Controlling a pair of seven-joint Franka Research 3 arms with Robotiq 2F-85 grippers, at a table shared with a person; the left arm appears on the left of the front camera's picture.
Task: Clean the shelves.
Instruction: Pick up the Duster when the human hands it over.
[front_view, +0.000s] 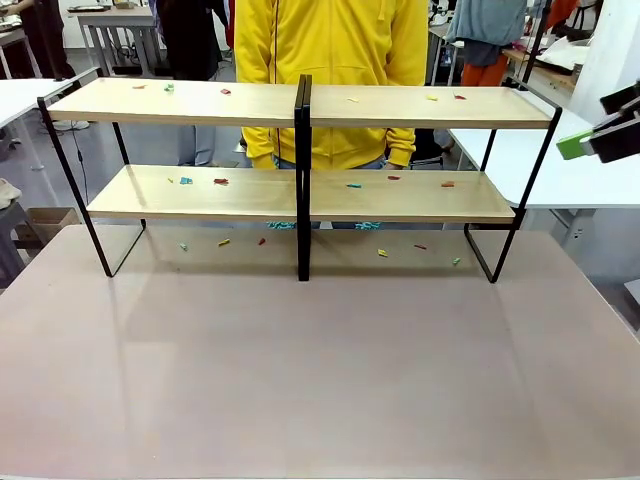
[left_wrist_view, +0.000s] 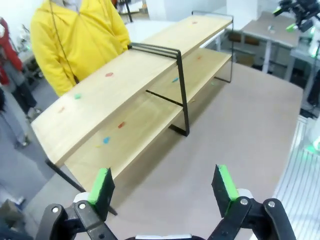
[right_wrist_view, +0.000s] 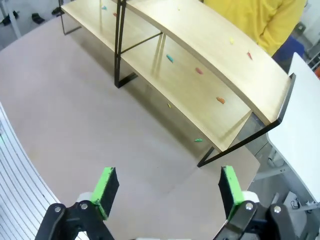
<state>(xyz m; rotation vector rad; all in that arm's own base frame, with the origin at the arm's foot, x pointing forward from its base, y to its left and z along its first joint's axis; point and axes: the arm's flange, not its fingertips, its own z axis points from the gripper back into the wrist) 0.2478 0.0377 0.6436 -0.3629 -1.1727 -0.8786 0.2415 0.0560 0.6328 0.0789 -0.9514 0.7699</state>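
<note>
Grey-brown tabletop (front_view: 320, 380): shelves (front_view: 200, 100) well ahead of left gripper (left_wrist_view: 162, 182), right gripper (right_wrist_view: 167, 186); both spread wide, empty.

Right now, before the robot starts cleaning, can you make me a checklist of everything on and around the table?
Surface: grey-brown table, flat and smooth.
Job's things: shelves, two black-framed units side by side, each with two wooden boards, standing at the far side of the table.
Clutter: small coloured scraps scattered on all the boards and on the table underneath.
Grippers: left gripper open, holding nothing; right gripper open, holding nothing; both up above the table.
Cables: nothing seen.
Surroundings: person in a yellow hoodie standing behind the shelves; white table to the right.
</note>
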